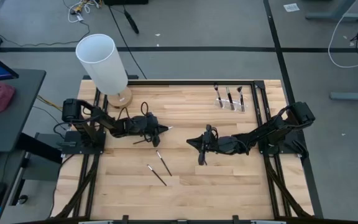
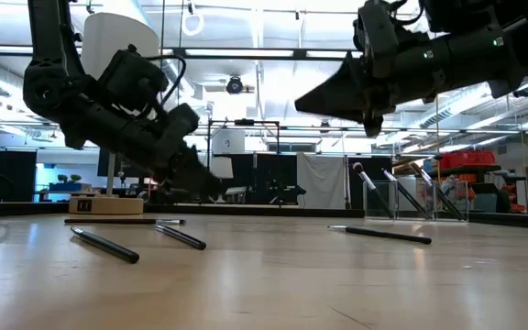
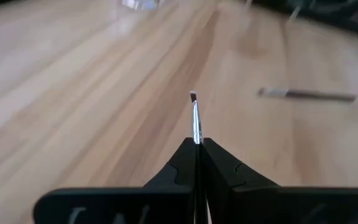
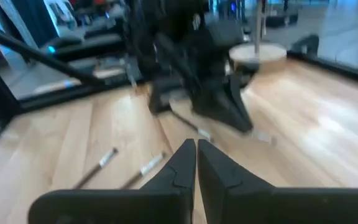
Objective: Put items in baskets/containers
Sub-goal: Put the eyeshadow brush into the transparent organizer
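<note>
The wooden desk (image 1: 229, 186) has open room along its near half, where only two loose brushes (image 1: 159, 169) lie side by side. A dark frame rail runs along the far edge. At the far left corner a big white cylinder (image 1: 102, 62) on a round wooden base crowds that side. At the far right corner, just inside the rail, stands the small clear holder (image 1: 230, 99) with three brushes leaning upright in it.

The left hand (image 1: 162, 129) hangs low over the desk, left of centre, its fingers pressed together on a thin brush (image 3: 195, 121). In the left wrist view a silvery shaft with a small dark tip pokes out from between them. Another brush (image 1: 143, 140) lies on the desk just below this hand.

The right hand (image 1: 194, 142) is raised above the desk near the middle, facing the left one, with its fingers drawn almost together. It seems to hold nothing, though motion blur in the right wrist view leaves that unsure. One more brush (image 1: 202, 156) lies under the right arm.

The brushes are slim and dark, some with pale ends.
</note>
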